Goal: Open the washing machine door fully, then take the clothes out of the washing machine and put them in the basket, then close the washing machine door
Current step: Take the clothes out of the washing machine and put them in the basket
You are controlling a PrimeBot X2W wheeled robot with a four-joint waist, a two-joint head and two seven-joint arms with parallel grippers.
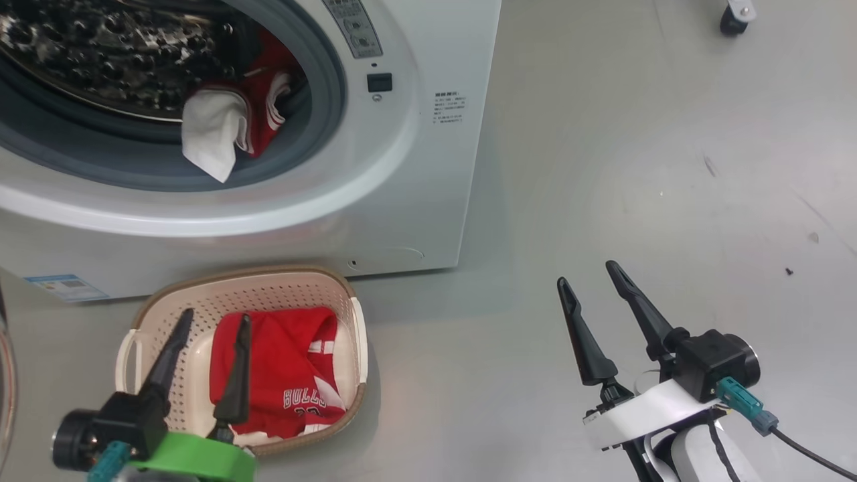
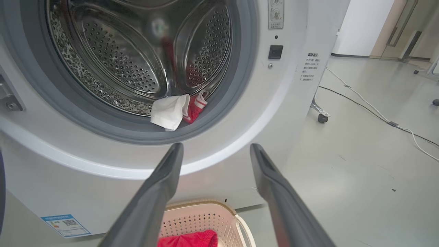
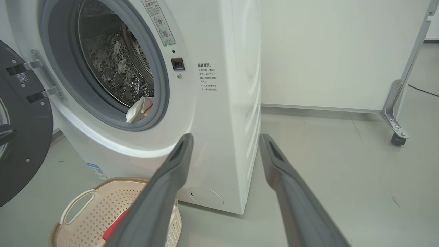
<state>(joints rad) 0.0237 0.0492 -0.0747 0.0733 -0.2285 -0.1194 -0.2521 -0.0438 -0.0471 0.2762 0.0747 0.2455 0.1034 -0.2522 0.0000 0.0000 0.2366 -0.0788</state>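
jersey in basket: "bulls" | washing machine blue label: unreadable | left gripper, right gripper: fingers spread, empty

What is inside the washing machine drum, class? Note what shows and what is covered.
Inside the washing machine, red-and-white clothes lie bunched at the front lip of the drum, hanging over the grey gasket. Whatever is under that bunch is covered.

Lab: washing machine on bare floor, loose cables, castered frame.

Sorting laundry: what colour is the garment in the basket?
Red jersey, white lettering; head view best.
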